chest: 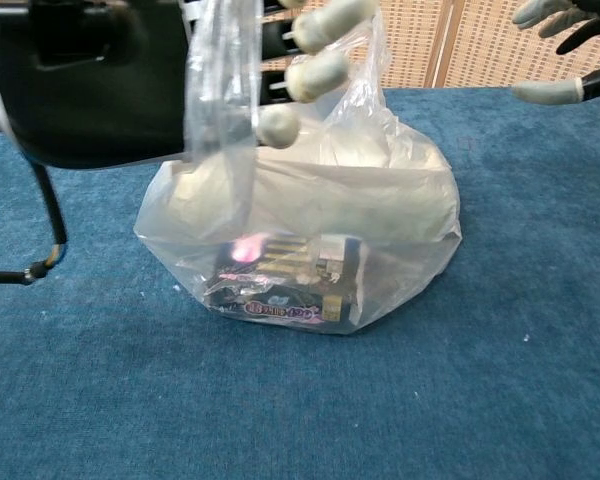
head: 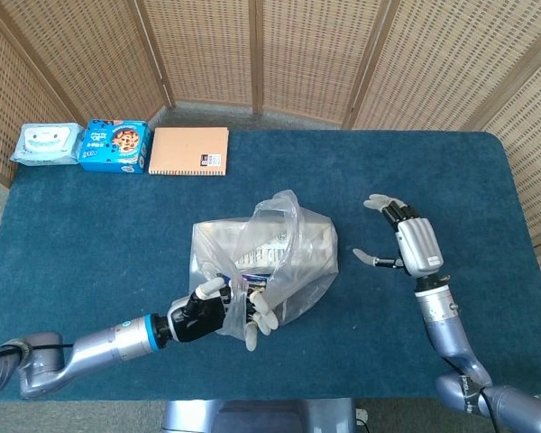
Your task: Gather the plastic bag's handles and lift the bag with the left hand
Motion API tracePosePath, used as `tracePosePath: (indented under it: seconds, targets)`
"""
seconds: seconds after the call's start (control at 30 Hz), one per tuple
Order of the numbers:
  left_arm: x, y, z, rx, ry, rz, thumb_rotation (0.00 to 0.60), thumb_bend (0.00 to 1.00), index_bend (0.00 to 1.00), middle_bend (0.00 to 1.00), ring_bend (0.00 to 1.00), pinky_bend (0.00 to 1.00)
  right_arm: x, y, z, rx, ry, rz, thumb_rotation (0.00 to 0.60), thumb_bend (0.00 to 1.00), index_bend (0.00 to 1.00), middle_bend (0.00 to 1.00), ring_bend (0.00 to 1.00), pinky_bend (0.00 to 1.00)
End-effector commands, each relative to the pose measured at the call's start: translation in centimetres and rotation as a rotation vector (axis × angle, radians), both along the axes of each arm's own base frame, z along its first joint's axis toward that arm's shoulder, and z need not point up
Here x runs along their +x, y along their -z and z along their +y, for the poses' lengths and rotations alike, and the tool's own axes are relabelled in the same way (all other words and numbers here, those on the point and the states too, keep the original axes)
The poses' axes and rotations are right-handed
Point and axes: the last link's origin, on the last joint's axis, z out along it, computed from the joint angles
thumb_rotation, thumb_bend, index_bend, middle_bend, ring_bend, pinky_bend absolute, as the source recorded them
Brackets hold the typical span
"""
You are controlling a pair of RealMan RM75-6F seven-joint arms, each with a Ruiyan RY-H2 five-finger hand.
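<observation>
Plastic bag (head: 270, 257) sits mid-tabletop, toward the front edge, packaged goods inside; label print too small to read. Left hand (head: 218, 308) at the bag's front-left side, fingers (chest: 315, 72) hooked through a handle loop (chest: 220, 110), gripping the film. Right hand (head: 406, 242) hovers right of the bag, apart from it, fingers spread, holding nothing. Back-left corner: wipes pack (head: 43, 144), blue cookie box (head: 114, 145), tan notebook (head: 189, 151), well clear.

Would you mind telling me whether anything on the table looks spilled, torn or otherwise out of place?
Nothing stands out. The plastic bag sits on the table with its contents inside; the left hand holds one handle, and the other handle stands free.
</observation>
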Motion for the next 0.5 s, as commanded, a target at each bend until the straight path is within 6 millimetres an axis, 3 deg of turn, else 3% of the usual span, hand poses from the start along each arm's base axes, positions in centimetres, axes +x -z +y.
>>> tracePosePath:
  seconds: [0.03,0.27,0.5]
  targets:
    - [0.7,0.4,0.3,0.0,0.005,0.001,0.0,0.24,0.35,0.36,0.35,0.47,0.2,0.3,0.0,0.006,-0.007,-0.004,0.384,0.16,0.23,0.21,0.22,0.24]
    - [1.6,1.1,0.5,-0.014,0.015,-0.008,0.0,0.24,0.35,0.36,0.35,0.47,0.8,1.0,-0.1,0.024,-0.021,-0.002,0.388,0.17,0.23,0.21,0.22,0.24]
    - [0.9,0.4,0.5,-0.001,0.007,-0.027,0.0,0.24,0.35,0.36,0.35,0.47,0.8,1.4,-0.4,0.032,-0.017,-0.01,0.386,0.16,0.23,0.21,0.22,0.24]
